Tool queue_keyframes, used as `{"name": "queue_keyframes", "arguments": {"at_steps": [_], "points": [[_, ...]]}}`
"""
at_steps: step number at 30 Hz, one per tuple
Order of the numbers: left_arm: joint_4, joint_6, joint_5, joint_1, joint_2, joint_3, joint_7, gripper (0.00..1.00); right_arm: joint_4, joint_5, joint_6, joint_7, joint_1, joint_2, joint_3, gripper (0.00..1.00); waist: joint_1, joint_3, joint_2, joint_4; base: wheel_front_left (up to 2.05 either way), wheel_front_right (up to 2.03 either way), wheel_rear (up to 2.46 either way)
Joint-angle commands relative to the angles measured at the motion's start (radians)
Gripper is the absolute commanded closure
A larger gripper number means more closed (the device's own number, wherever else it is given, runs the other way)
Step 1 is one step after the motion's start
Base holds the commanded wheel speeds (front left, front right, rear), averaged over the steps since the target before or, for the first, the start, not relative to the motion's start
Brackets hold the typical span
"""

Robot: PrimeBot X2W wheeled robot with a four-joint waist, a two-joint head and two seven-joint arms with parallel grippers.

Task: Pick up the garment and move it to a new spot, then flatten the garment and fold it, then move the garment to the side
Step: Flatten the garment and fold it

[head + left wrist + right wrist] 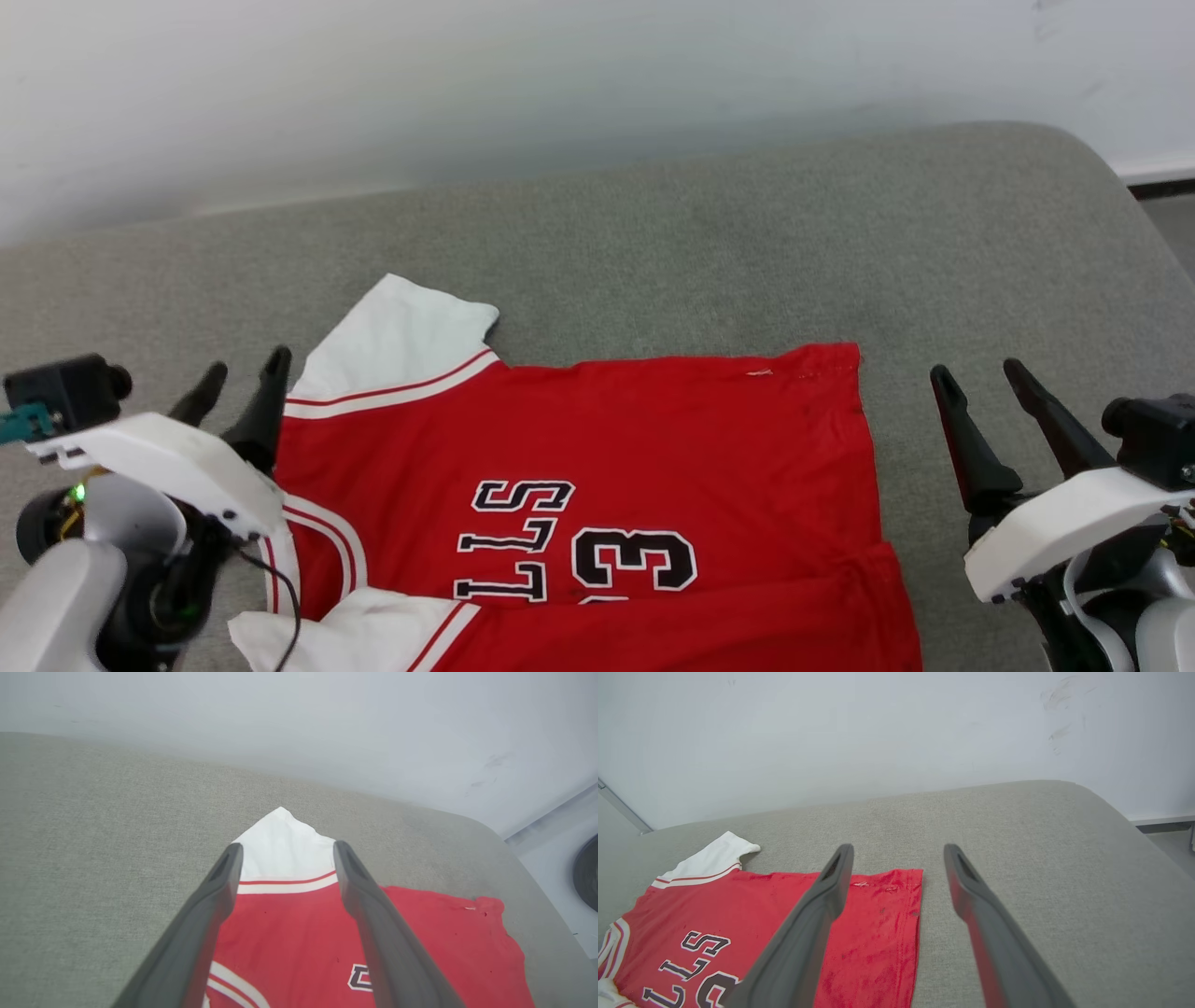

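My left fingers (264, 406) and right fingers (971, 448) stand apart (gripping nothing), the red garment (653, 439) spread between them.

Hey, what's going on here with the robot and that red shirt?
A two-armed robot is working on a red jersey that lies spread on a grey cushion. Both grippers are open and hold nothing. The left gripper is by the white sleeve, and the right gripper is beside the hem, off the cloth. The near edge looks folded over the print.
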Motion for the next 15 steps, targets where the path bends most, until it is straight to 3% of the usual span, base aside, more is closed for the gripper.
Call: {"name": "queue_keyframes", "arguments": {"at_steps": [1, 7, 15], "points": [[0.012, -0.01, 0.002, -0.039, 0.003, 0.012, -0.008, 0.0, -0.007, -0.001, 0.0, -0.006, -0.024, 0.008, 0.004, 0.0, 0.0, 0.056, 0.0, -0.04, 0.0, 0.0, 0.0], [0.096, -0.062, -0.007, -0.235, 0.044, 0.026, 0.062, 0.0, -0.043, -0.003, 0.0, -0.026, -0.094, 0.028, 0.034, 0.0, 0.0, 0.189, 0.0, -0.099, 0.0, 0.0, 0.0], [0.242, -0.153, -0.074, -0.473, 0.147, 0.0, 0.325, 0.0, -0.041, -0.006, 0.0, -0.055, -0.159, 0.042, 0.071, 0.0, 0.0, 0.303, 0.0, -0.176, 0.0, 0.0, 0.0]]}}
